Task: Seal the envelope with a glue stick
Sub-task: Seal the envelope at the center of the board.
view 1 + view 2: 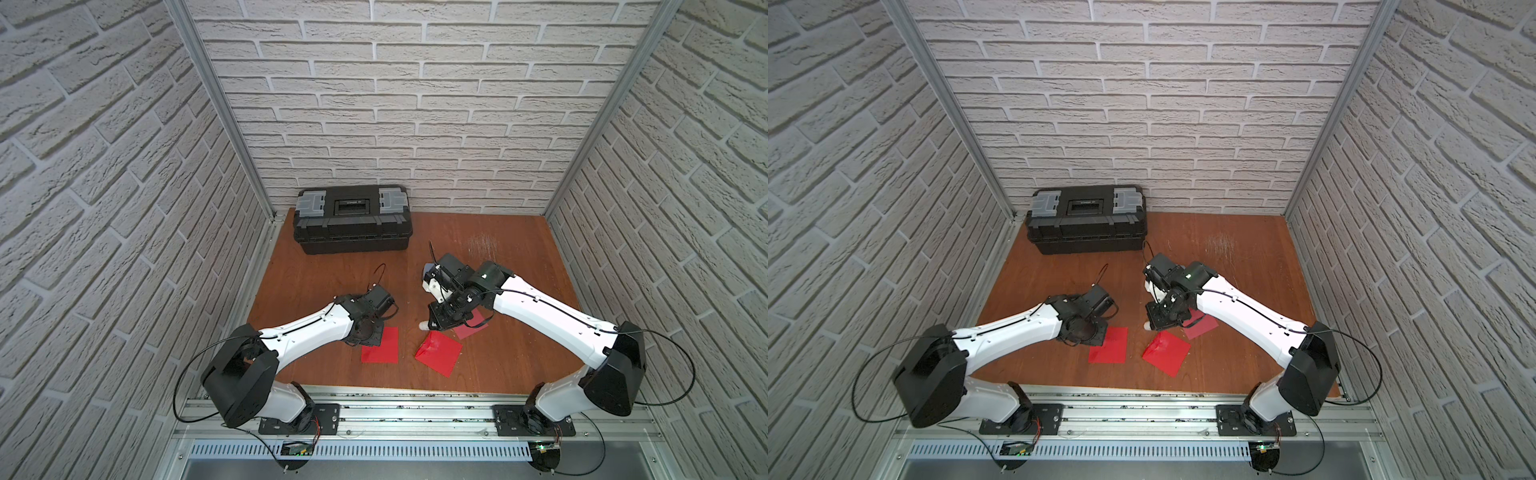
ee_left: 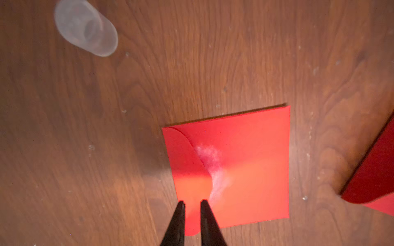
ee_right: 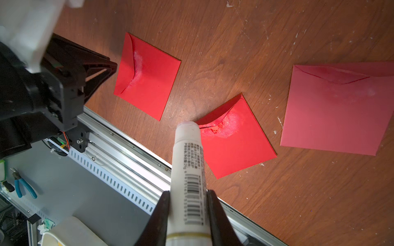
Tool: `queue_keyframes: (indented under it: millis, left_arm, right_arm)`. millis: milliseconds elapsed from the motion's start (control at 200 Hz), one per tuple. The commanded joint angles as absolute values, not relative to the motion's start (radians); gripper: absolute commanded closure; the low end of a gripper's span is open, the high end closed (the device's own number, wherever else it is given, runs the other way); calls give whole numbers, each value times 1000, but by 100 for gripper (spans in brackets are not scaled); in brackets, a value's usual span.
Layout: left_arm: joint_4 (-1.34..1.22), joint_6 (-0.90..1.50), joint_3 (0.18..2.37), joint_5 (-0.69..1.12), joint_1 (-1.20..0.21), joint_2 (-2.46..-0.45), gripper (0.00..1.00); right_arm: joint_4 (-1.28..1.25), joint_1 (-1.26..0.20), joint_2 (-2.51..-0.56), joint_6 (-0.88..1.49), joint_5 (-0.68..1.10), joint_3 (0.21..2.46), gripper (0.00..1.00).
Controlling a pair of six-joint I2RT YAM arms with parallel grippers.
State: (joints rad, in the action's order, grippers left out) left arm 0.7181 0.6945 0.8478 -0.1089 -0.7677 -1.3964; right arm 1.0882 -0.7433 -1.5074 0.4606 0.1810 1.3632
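Note:
Three red envelopes lie on the wooden table. In the left wrist view one envelope [image 2: 234, 166] lies flat with its flap folded over and a white glue smear along the flap's edge. My left gripper [image 2: 193, 204] hovers over the flap's tip with its fingers a narrow gap apart and nothing between them. My right gripper [image 3: 188, 200] is shut on the white glue stick [image 3: 188, 170]. The stick's uncapped end is next to the raised flap of the middle envelope [image 3: 236, 149], which also has a glue smear. The clear cap [image 2: 85, 27] lies loose on the table.
A paler red envelope [image 3: 336, 110] lies partly under my right arm. A black toolbox [image 1: 353, 220] stands at the back left against the brick wall. An aluminium rail [image 1: 395, 411] runs along the table's front edge. Blue pliers [image 3: 23, 185] lie off the table.

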Motion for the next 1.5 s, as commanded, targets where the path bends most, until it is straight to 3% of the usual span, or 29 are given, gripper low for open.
queue_keyframes:
  millis: [0, 550, 765, 1095, 1495]
  left_arm:
    - [725, 659, 861, -83, -748, -1392, 83]
    - [666, 657, 845, -56, -758, -1562, 83]
    - [677, 670, 845, -88, -786, -1628, 75]
    - [718, 723, 826, -123, -854, -1686, 72]
    - [712, 735, 846, -124, -876, -1673, 75]
  right_arm:
    - [1087, -741, -1485, 468, 183, 1367, 97]
    - [1112, -740, -1500, 463, 176, 1391, 97]
    - [1111, -740, -1500, 460, 179, 1383, 97]
    - [1095, -742, -1511, 449, 194, 1371, 97]
    - [1095, -742, -1512, 436, 192, 1362, 97]
